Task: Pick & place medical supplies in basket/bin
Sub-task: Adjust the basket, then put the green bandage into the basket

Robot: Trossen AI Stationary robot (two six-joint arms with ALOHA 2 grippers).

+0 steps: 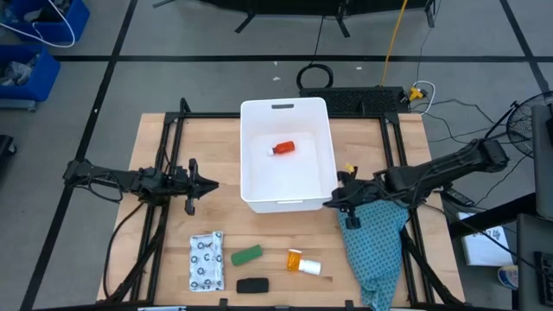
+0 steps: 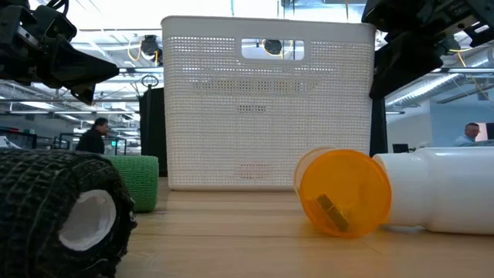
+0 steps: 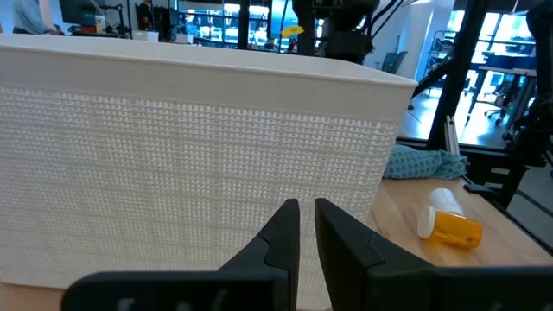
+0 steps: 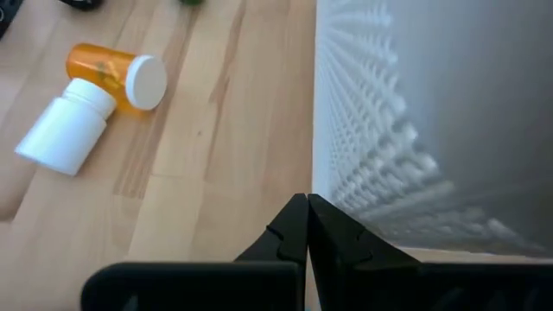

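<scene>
Overhead camera looking straight down on the whole table, low camera level across it, wrist cameras close beside the white tub (image 1: 286,155), all sharing the orange vial (image 1: 295,258).

A teal patterned cloth (image 1: 378,244) is seen draped over the lower right of the wooden table (image 1: 155,250). Blue bins (image 1: 39,47) are parked at the upper left, and a coiled black cable (image 1: 316,76) is left on the floor at top center. Two people (image 2: 93,137) are seen in the background.
</scene>
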